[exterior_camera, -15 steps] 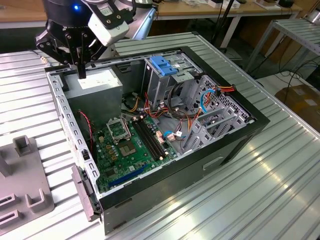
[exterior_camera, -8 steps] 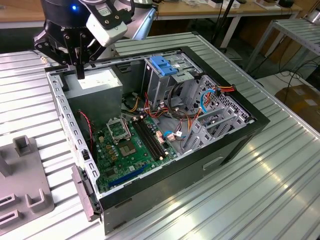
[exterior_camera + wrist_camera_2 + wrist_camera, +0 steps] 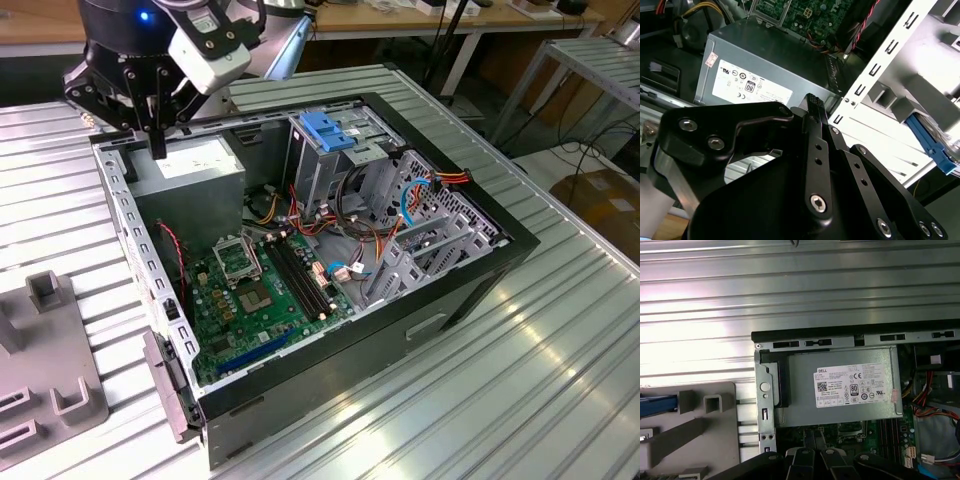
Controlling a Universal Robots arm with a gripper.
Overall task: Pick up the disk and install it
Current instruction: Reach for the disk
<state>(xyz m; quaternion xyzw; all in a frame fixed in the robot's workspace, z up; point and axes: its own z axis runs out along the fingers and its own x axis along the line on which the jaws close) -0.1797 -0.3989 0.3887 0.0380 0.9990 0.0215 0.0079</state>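
My gripper (image 3: pixel 157 148) hangs over the back left corner of the open computer case (image 3: pixel 470 290), just above the grey power supply (image 3: pixel 190 165). Its black fingers (image 3: pixel 812 107) stand together, shut with nothing between them. In both wrist views the power supply's white label (image 3: pixel 852 386) lies off to one side of the fingertips (image 3: pixel 812 439). A part of the disk (image 3: pixel 934 145) shows as a blue bracket edge with silver metal beside it, resting in the grey fixture outside the case. The first wrist view shows the disk (image 3: pixel 657 405) as a blue strip at the fixture's edge.
Inside the case stand a metal drive cage with a blue latch (image 3: pixel 326 131), the green motherboard (image 3: pixel 260 290) and loose cables (image 3: pixel 345 270). A grey slotted fixture (image 3: pixel 50 360) sits on the ribbed metal table (image 3: pixel 560 380) at the exterior view's left. The case's perforated side wall (image 3: pixel 880 65) runs close by the fingers.
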